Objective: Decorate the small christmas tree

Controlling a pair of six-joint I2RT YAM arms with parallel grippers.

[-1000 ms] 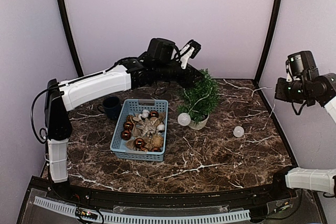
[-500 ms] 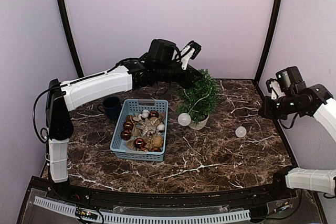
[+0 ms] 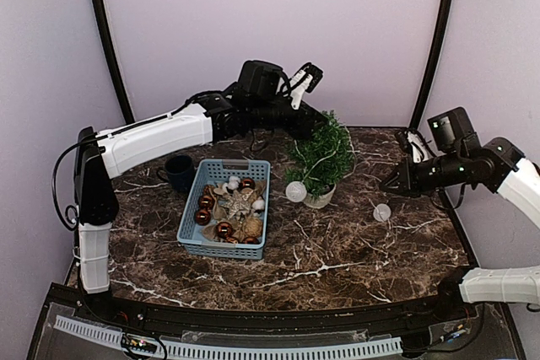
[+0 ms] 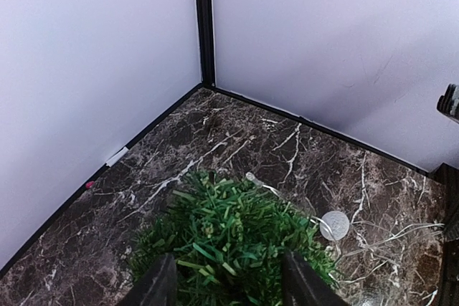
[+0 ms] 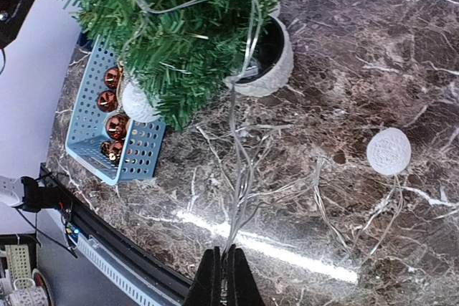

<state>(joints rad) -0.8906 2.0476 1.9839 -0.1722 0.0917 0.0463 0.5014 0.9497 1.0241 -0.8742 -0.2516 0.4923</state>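
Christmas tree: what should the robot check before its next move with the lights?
1. Is the right gripper shut on the light string? Ok.
2. Is the small christmas tree upright in its white pot? Ok.
3. Is the left gripper open, with a finger on either side of the treetop? Ok.
4. Are the left fingers clear of the branches? Cannot tell.
5. Is the whole string up on the tree? Not ok. The hanging ball light is on the tree. The loose ball light lies on the table with slack wire.
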